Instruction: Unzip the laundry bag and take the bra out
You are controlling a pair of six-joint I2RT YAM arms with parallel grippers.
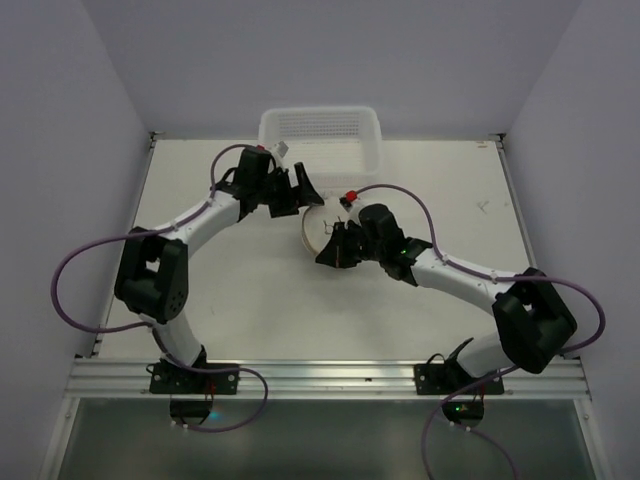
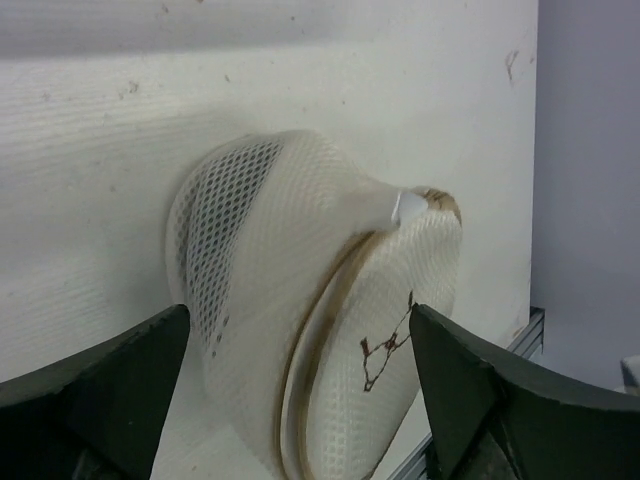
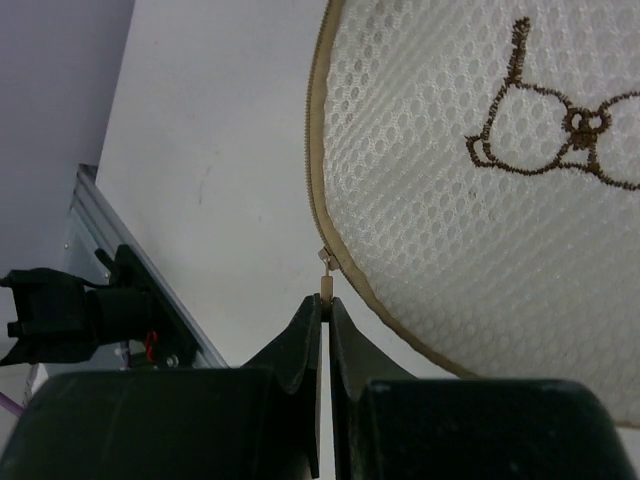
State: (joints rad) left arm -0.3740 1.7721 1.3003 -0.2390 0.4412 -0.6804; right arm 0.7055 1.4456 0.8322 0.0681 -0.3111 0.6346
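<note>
right claw [image 3: 327, 312] is pinched shut on the zipper pull [image 3: 326, 272], laundry bag [image 3: 480, 200] just above its tips — left claw [image 2: 298, 325] is spread wide with the bag between its jaws, not gripping. so a tug could drag the bag along — or the pull slips out
</note>
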